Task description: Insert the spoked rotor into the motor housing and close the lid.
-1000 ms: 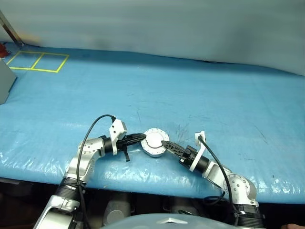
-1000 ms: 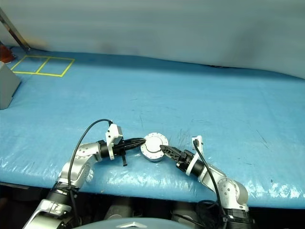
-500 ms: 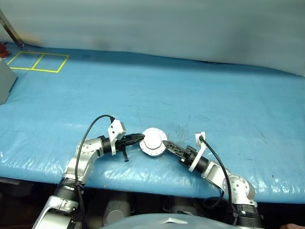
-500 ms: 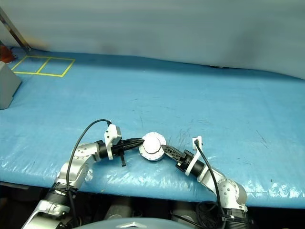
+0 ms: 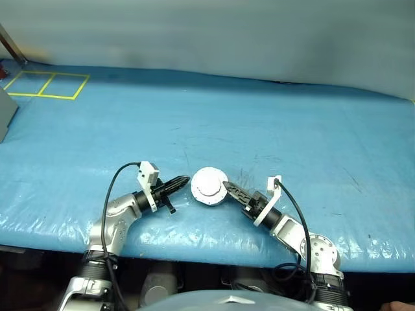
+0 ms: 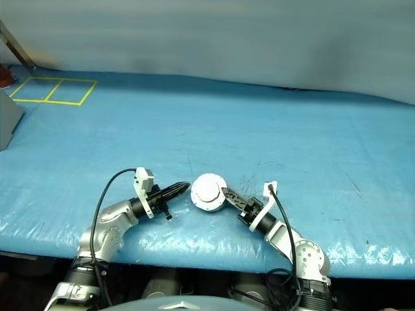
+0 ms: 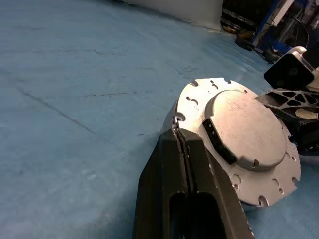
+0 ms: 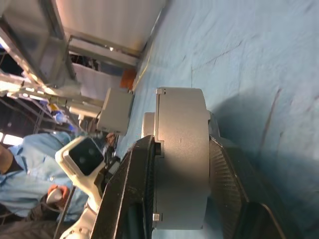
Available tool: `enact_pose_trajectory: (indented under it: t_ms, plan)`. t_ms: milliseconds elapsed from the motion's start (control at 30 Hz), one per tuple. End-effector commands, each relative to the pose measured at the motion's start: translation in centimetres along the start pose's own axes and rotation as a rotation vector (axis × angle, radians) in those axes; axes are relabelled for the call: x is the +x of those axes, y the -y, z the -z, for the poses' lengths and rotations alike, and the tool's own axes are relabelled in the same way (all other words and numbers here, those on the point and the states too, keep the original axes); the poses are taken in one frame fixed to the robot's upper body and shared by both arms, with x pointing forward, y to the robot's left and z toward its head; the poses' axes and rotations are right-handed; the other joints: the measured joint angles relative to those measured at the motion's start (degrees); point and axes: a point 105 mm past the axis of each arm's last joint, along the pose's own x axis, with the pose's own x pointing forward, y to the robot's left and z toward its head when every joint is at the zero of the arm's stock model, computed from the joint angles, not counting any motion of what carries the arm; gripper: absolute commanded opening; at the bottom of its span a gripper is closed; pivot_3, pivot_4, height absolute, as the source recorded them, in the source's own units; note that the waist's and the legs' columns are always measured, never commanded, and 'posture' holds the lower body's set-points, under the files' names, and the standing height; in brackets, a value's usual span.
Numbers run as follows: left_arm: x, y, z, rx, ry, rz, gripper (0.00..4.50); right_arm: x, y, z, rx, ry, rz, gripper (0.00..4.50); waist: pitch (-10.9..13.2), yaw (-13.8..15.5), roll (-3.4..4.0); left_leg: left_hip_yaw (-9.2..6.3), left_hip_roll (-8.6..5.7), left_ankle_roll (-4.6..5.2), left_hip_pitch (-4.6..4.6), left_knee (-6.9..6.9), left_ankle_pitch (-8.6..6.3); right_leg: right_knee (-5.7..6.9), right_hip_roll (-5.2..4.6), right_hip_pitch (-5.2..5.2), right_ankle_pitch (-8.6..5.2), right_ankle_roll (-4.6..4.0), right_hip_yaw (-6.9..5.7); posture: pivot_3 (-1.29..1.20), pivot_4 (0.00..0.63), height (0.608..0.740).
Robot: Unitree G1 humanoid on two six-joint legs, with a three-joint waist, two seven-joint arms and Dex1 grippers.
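Though unlabelled, lid [image 5: 209, 186] on housing.

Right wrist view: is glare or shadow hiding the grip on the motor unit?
Right wrist view: no glare; the motor housing is evenly lit between the right gripper fingers, casting a dark shadow on the blue table cover. Left wrist view: the lid is sharp, and the background is soft.

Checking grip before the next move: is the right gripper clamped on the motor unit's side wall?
Yes: in the right wrist view the right gripper has one black finger on each face of the closed motor housing.
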Motion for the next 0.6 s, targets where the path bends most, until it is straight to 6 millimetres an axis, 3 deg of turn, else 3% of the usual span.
enact_pose_trajectory:
  t_ms: [33,133,500,600]
  plan:
    - [-0.2,0.2,-1.8,-0.079,0.117,-0.018,0.0,0.5,-1.3,-2.5,0.0,0.115,-0.052,1.26,0.13,-0.01,-0.01,0.0,0.0,0.01,-0.01,0.0,0.0,-0.01,0.0,0.0,0.01,0.01,0.0,0.0,0.15,0.74]
    - [-0.3,0.4,-1.9,-0.19,0.175,-0.03,0.59,1.0,-2.1,-3.1,0.012,0.135,-0.092,1.26,0.21,-0.04,0.02,0.01,-0.01,0.12,-0.08,0.0,0.06,-0.02,0.04,0.0,0.02,0.04,0.01,0.0,0.15,0.74]
    - [0.5,2.1,-1.2,-0.526,0.275,0.024,4.32,3.3,-6.9,-2.3,-0.012,0.063,-0.271,1.26,0.25,-0.12,0.02,0.03,0.02,0.22,-0.32,0.02,0.16,0.05,0.29,-0.04,0.06,0.1,0.18,0.0,0.15,0.74]
    - [0.7,2.4,-1.8,-0.609,0.305,0.067,4.48,3.5,-8.1,-1.9,-0.02,0.035,-0.313,1.26,0.26,-0.1,0.02,0.03,0.0,0.23,-0.31,0.05,0.16,0.04,0.26,-0.02,0.06,0.1,0.2,0.0,0.15,0.74]
